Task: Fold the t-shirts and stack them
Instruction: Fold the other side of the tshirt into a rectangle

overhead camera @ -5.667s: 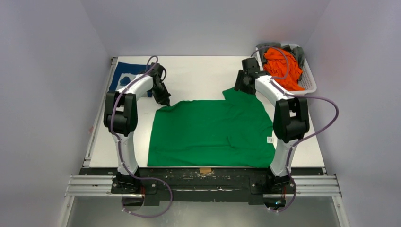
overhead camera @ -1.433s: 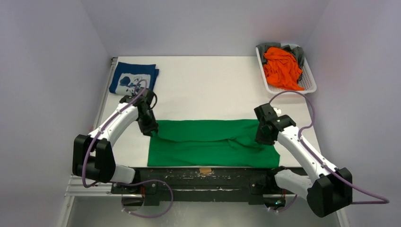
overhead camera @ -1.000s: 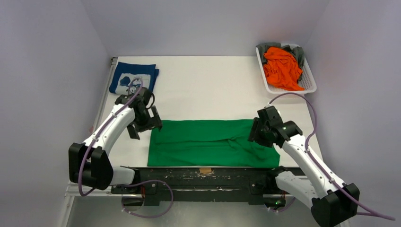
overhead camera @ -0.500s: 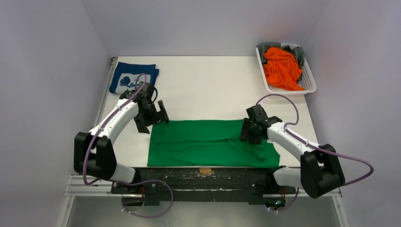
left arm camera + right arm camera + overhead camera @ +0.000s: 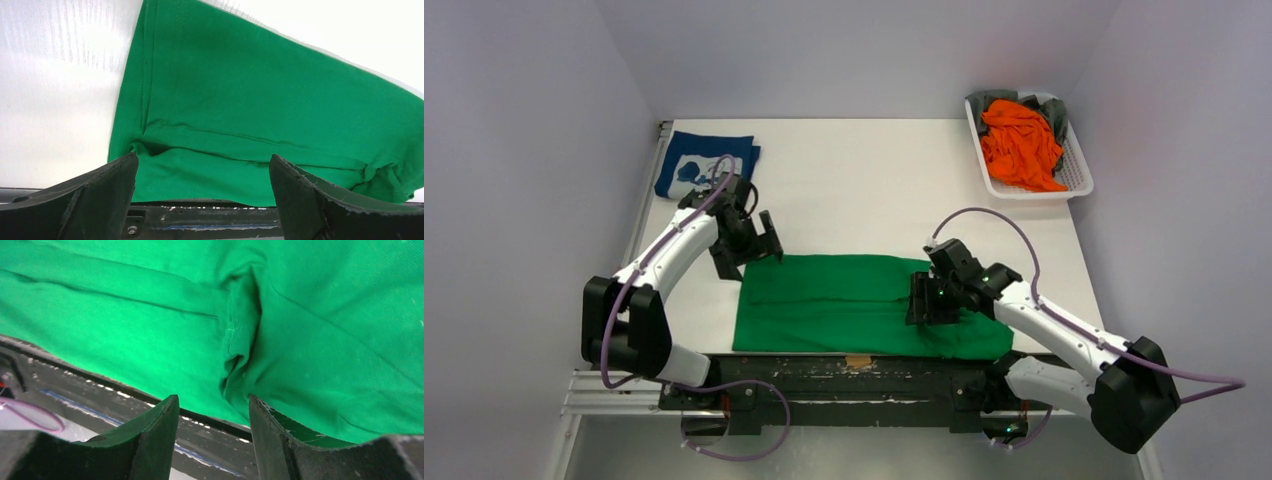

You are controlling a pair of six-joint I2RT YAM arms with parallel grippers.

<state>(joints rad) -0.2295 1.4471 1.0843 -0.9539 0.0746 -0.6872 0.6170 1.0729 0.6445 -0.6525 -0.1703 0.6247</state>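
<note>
**Q:** What has changed on the table [image 5: 864, 180] in the last half second?

**A:** The right end effector [image 5: 929, 300] has slid left over the green t-shirt [image 5: 844, 305]. It now hangs over the right part of the cloth, above a puckered crease. The left end effector [image 5: 746, 250] has barely moved. Seconds ago the shirt lay spread open; it is now a long band folded along the table's near edge.

**Q:** How do the end effectors stand to the shirt?

**A:** The left one sits just off the band's far left corner, fingers spread wide and empty. The right one's fingers are parted more narrowly, with nothing between them, and the crease lies just beyond their tips.

**Q:** And the other shirts?

**A:** A folded navy t-shirt [image 5: 704, 163] lies at the far left. An orange t-shirt [image 5: 1021, 145] fills a basket [image 5: 1079, 175] at the far right.
</note>
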